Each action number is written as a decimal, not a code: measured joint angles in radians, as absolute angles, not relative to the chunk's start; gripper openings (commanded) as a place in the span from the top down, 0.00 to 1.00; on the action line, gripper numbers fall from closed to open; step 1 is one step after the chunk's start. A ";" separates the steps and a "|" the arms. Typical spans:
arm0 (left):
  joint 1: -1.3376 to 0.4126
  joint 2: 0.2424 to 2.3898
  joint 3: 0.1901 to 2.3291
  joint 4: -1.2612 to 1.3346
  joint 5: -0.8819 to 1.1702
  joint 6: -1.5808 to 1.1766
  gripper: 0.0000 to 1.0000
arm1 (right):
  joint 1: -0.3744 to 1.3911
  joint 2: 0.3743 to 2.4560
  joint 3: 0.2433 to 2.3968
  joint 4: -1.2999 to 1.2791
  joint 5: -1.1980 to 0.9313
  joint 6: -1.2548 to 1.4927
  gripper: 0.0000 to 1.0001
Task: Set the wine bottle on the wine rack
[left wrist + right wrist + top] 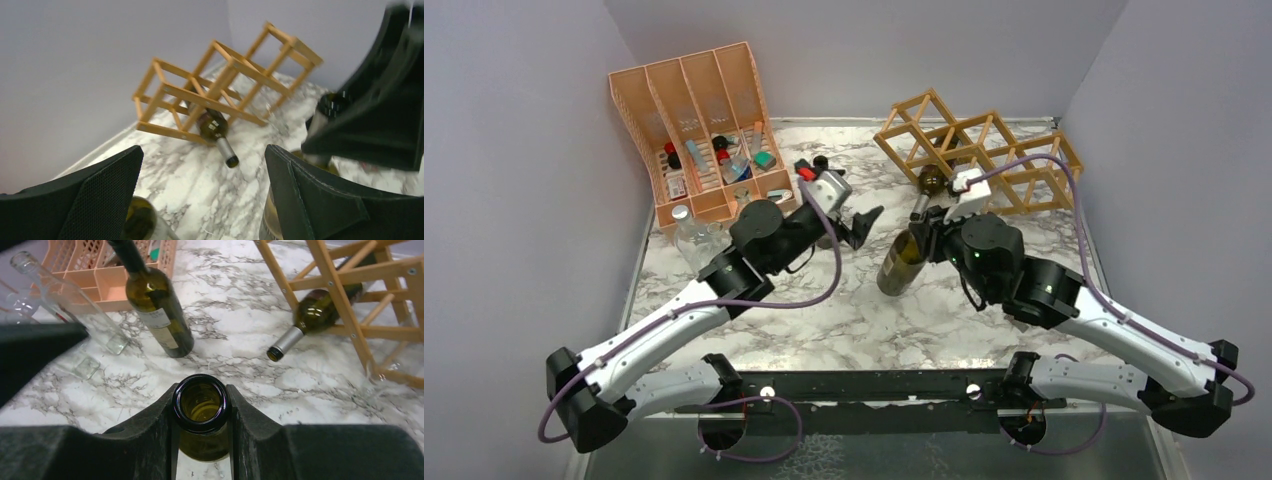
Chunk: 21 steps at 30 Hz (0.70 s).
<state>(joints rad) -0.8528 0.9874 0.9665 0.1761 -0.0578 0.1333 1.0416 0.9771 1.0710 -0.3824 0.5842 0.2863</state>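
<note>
The light-wood wine rack (980, 148) stands at the back right, and also shows in the left wrist view (220, 82) and the right wrist view (350, 285). A dark bottle (932, 180) lies in a lower cell, its neck poking out (305, 322). My right gripper (927, 228) is shut on the neck of an olive-green wine bottle (902, 262), whose open mouth sits between the fingers (200, 404). I cannot tell whether its base touches the table. My left gripper (864, 227) is open and empty just left of it (200, 195).
A second labelled wine bottle (157, 315) stands upright near my left gripper. Clear glass bottles (65, 305) stand beside the orange-pink slotted organiser (694, 130) at the back left. Grey walls close in the marble table (844, 320) on three sides.
</note>
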 measured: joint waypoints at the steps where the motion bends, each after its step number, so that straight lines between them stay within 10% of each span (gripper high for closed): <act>1: -0.853 1.011 0.951 0.183 -0.015 0.142 0.01 | 1.041 0.961 1.071 -0.405 0.599 0.300 0.99; 21: -0.979 1.336 0.731 0.384 0.401 0.274 0.01 | 1.042 0.871 1.131 -0.638 0.733 0.456 0.99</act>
